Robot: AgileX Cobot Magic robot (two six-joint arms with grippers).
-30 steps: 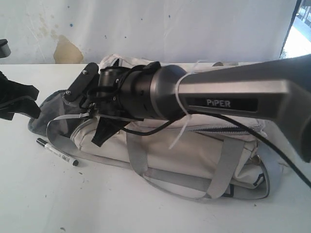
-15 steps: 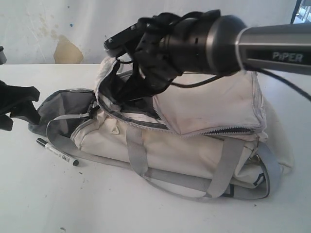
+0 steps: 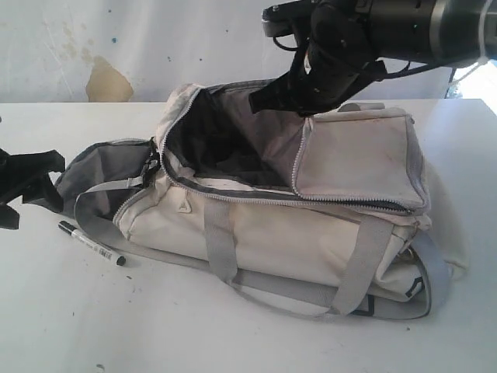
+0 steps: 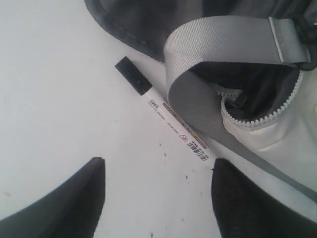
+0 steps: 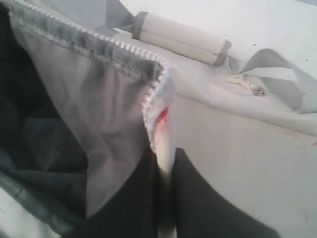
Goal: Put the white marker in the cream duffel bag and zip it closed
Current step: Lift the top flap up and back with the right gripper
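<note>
**Bag mouth held open; marker not yet grasped**

The right claw is raised above the cream duffel bag with its jaws pinched narrow on the zipper-edged flap, lifting it so that the dark lining shows. The left claw hovers with jaws spread wide and empty, one finger on each side of the white marker. The marker lies flat on the tabletop, outside the bag and near its open end. The marker's printed end touches or slips under the grey strap; which of the two cannot be told.

Likely hazards:
- A descending finger could catch the strap with the barrel, because the two lie so close, and drag the bag.
- The round barrel could roll away from an off-centre closure.
- The thin flap could slip from the narrow pinch and let the mouth sag shut before the marker is inside.
</note>
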